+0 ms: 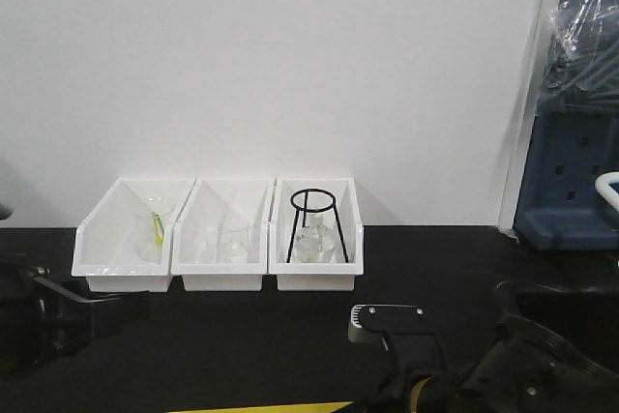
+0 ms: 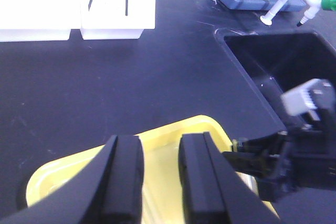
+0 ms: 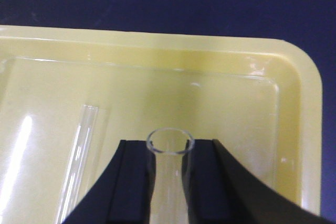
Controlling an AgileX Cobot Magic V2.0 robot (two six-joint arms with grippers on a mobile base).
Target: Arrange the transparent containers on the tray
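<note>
In the right wrist view my right gripper (image 3: 169, 149) is shut on the neck of a clear glass tube (image 3: 169, 141), its open rim up, over the yellow tray (image 3: 220, 66). A second clear tube (image 3: 79, 156) lies flat on the tray to the left. The left wrist view shows my left gripper (image 2: 160, 148) open over the tray (image 2: 202, 127), with nothing between its fingers. More transparent containers stand at the back: a beaker (image 1: 155, 224) in the left bin, a beaker (image 1: 230, 239) in the middle bin, and a flask (image 1: 311, 239) under the black ring stand (image 1: 314, 224).
Three white deep bins (image 1: 222, 278) line the wall at the back of the black bench. A black sink (image 2: 283, 61) is sunk into the bench on the right. Blue racks (image 1: 571, 181) stand at the far right. The right arm (image 2: 294, 145) is well to the right of the left gripper.
</note>
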